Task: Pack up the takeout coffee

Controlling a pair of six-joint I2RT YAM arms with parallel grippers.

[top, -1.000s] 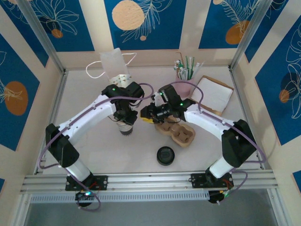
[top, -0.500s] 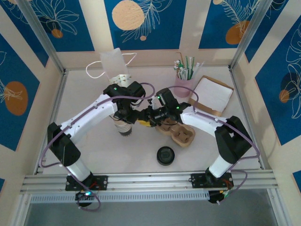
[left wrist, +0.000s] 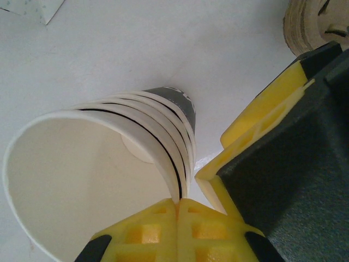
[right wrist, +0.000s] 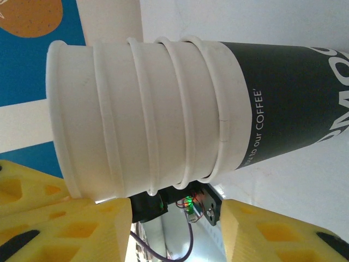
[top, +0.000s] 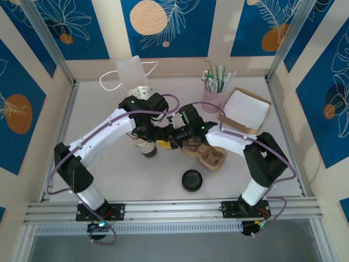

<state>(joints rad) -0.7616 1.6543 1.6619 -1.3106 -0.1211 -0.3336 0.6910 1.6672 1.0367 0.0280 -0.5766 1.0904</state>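
The takeout coffee [top: 147, 149] is a stack of nested white paper cups with a black band at the base, standing upright mid-table. My left gripper [top: 152, 136] is above it, and in the left wrist view the gripper [left wrist: 180, 204] is shut on the top cup's rim [left wrist: 173, 180]. My right gripper [top: 166, 142] is at the stack's right side. In the right wrist view the gripper [right wrist: 174, 229] stands open, its yellow fingers [right wrist: 65, 229] just short of the cup wall [right wrist: 163, 103]. One of those fingers [left wrist: 256, 117] also shows in the left wrist view.
A flat black lid [top: 192, 179] lies in front. A brown cardboard cup carrier [top: 210, 156] sits under the right arm. At the back stand a white paper bag [top: 132, 73], a pink cup of straws [top: 214, 94] and a cardboard tray of napkins [top: 246, 109].
My right gripper has moved left up to the cup stack and opened wider. My left gripper has closed on the top cup's rim.
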